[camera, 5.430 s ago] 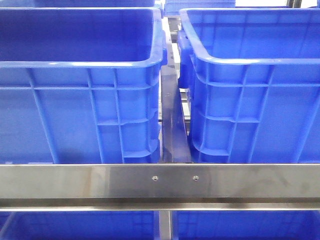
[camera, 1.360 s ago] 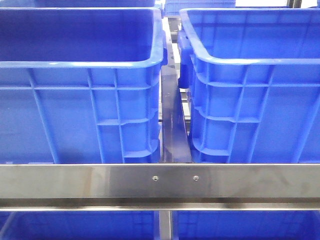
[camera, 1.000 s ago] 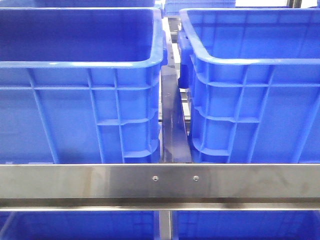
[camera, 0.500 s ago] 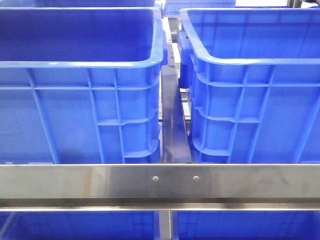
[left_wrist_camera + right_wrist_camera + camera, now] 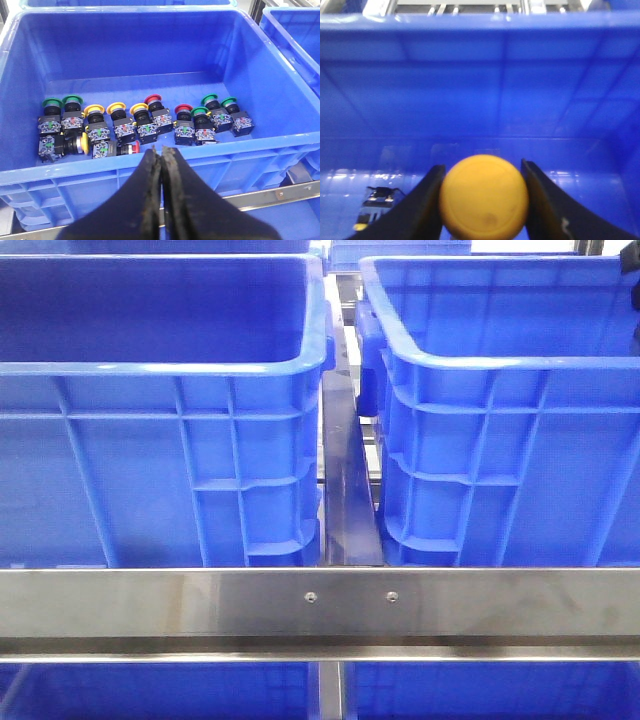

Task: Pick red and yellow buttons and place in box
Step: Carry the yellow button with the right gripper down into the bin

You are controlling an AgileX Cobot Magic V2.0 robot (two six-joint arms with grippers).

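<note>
Right gripper clamped on yellow button, centre-bottom of right wrist frame, hanging inside blue box. One button already on floor, lower left. Advice: lower close to floor before release, avoid bounce. Left gripper closed, empty, above supply bin; remaining buttons in row mid-frame.

My black pincer gripped a plain yellow button over a solid blue crate. The other blue crate held green, yellow and red caps on black bodies.
</note>
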